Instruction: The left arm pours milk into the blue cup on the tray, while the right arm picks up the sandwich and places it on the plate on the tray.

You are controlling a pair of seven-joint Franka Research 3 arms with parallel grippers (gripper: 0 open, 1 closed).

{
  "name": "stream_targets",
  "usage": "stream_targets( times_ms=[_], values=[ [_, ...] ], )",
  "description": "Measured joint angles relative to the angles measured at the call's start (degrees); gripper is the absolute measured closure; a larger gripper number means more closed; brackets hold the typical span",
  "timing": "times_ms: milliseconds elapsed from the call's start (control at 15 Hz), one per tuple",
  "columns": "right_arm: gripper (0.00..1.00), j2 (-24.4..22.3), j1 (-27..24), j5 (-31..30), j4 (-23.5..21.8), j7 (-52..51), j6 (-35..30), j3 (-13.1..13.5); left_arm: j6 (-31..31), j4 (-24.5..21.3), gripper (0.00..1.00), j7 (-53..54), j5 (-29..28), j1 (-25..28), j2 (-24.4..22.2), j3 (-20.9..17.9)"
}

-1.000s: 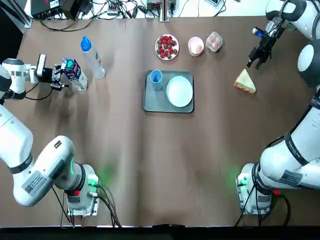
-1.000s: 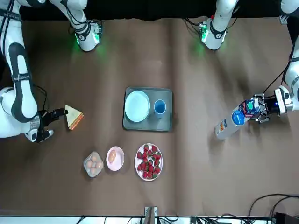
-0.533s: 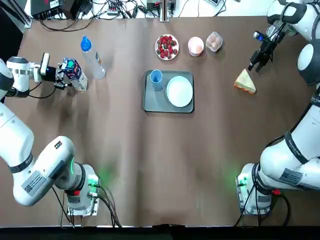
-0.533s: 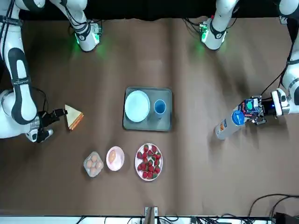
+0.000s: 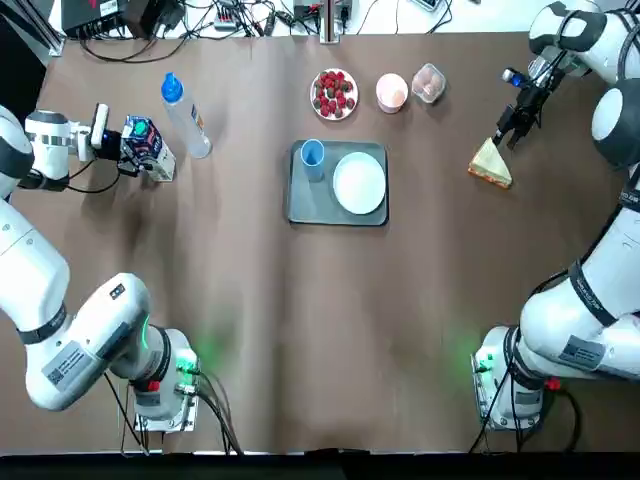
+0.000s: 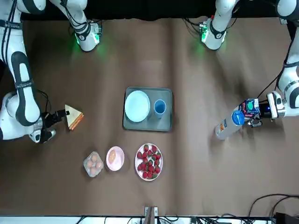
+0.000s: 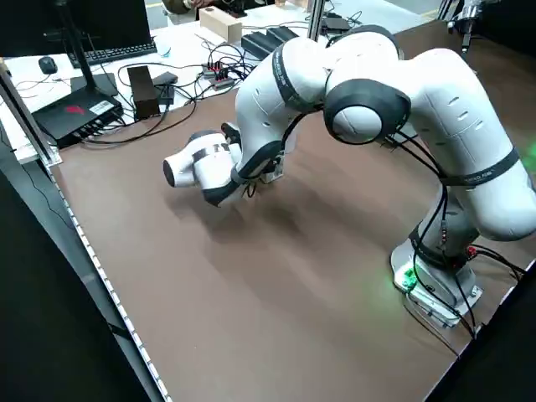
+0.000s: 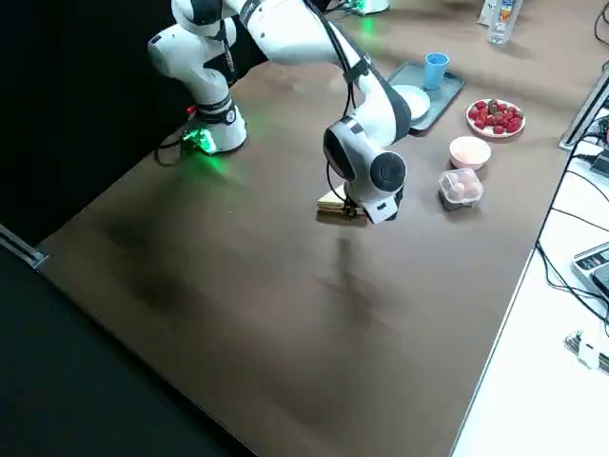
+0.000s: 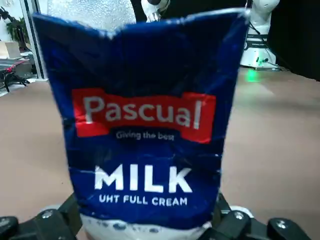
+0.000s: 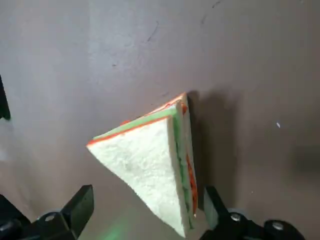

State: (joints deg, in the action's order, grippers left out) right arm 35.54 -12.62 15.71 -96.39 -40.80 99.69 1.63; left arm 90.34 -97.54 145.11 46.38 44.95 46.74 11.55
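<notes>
Upright milk [image 5: 147,148], sandwich [image 5: 490,164] apex toward right gripper [image 5: 510,136].

Milk [image 9: 145,135] between the left gripper [image 5: 118,152] jaws, not gripped, sandwich [image 10: 152,157] lying between the spread right gripper [image 5: 510,131] jaws, cup [image 5: 312,153] and plate [image 5: 359,183] on tray [image 5: 300,205]

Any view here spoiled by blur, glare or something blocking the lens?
Left wrist view: the milk fills the frame, its print sharp, the background soft. Left side view: the left arm hides the carton. Right wrist view: the sandwich is clear and casts a dark shadow. Top view: evenly lit, with green base-light glow on the table.
</notes>
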Motion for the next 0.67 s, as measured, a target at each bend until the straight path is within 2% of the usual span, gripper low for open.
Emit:
stream_targets(
  times_ms=[333, 400, 667],
  values=[
    [0.06, 2.0, 0.0, 0.0, 0.0, -0.1, 0.9, -0.1, 0.7, -1.6, 0.00, 1.5, 2.1, -0.3, 0.0, 0.2],
    [0.06, 2.4, 0.1, 0.0, 0.0, -0.1, 1.0, -0.1, 0.9, -1.7, 0.04, 1.5, 2.2, -0.4, 0.0, 0.2],
    [0.08, 3.3, 0.1, 0.0, 0.0, -0.1, 1.0, -0.2, 1.4, -1.6, 0.43, 1.5, 2.2, -0.6, 0.0, 0.2]
  ],
)
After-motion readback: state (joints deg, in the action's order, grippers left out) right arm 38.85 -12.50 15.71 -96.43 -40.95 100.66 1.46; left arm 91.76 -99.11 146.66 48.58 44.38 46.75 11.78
